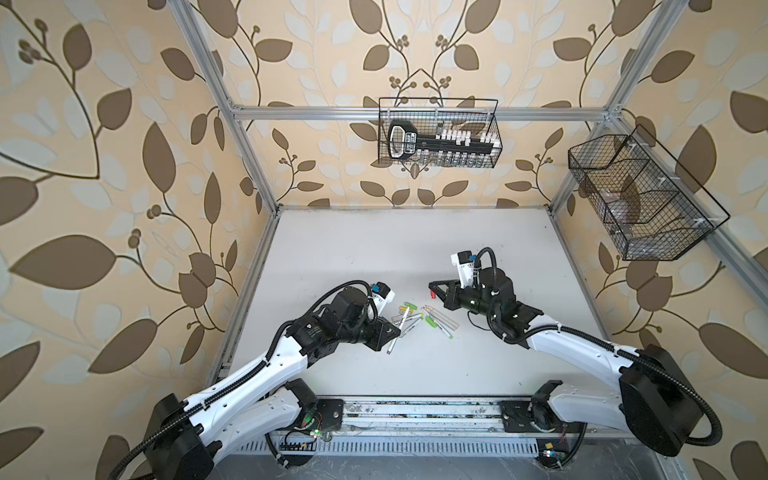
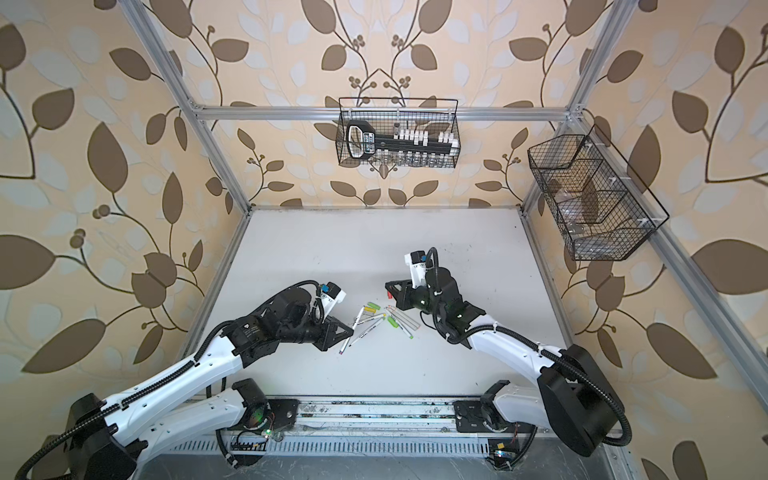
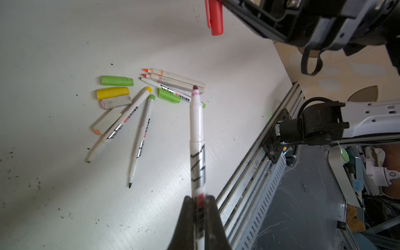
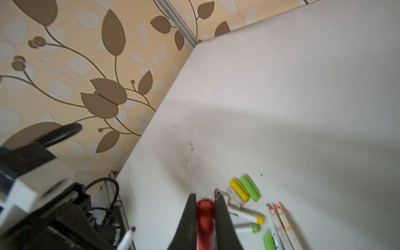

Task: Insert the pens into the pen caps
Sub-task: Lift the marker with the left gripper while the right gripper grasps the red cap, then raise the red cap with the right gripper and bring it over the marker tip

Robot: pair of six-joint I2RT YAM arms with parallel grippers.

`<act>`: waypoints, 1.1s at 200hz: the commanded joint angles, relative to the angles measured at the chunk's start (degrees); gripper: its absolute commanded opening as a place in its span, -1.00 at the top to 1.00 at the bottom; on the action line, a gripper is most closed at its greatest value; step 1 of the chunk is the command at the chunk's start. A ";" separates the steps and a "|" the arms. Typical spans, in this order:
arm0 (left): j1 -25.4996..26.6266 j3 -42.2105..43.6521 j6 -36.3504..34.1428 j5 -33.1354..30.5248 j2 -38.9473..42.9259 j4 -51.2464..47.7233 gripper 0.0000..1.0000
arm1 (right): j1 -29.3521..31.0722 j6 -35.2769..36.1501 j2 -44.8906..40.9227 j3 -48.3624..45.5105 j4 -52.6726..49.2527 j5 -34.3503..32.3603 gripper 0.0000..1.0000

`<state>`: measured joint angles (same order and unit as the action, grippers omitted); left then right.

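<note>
My left gripper point(image 3: 200, 199) is shut on a white pen point(image 3: 196, 129) whose dark red tip points away from the jaws, above the table. In both top views this gripper point(image 1: 397, 331) sits at the left edge of the pile. My right gripper point(image 4: 205, 200) is shut on a red pen cap point(image 4: 205, 216), held off the table behind the pile point(image 1: 433, 294). Loose on the table lie a green cap point(image 3: 116, 80), a yellow cap point(image 3: 112, 93), two whitish caps point(image 3: 115, 101), another green cap point(image 3: 168, 96) and several uncapped pens point(image 3: 141, 138).
A wire basket point(image 1: 438, 133) hangs on the back wall and another wire basket point(image 1: 640, 199) on the right wall. An aluminium rail point(image 1: 415, 415) runs along the table's front edge. Frame posts stand at the table's back corners.
</note>
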<state>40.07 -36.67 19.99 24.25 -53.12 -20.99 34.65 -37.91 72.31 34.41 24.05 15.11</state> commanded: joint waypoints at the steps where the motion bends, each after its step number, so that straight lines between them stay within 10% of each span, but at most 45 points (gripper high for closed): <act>1: 0.01 -0.34 -0.22 1.39 0.57 1.96 1.00 | 1.67 -9.28 2.28 -0.69 14.68 -1.45 0.82; 220: 0.00 0.97 0.58 -7.22 7.46 -0.67 1.00 | 9.82 -21.42 13.49 0.52 30.20 -4.31 0.82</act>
<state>40.07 -36.21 20.16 17.43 -46.54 -22.46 44.21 -58.30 84.93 33.76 51.83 11.35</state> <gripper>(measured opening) 0.078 0.105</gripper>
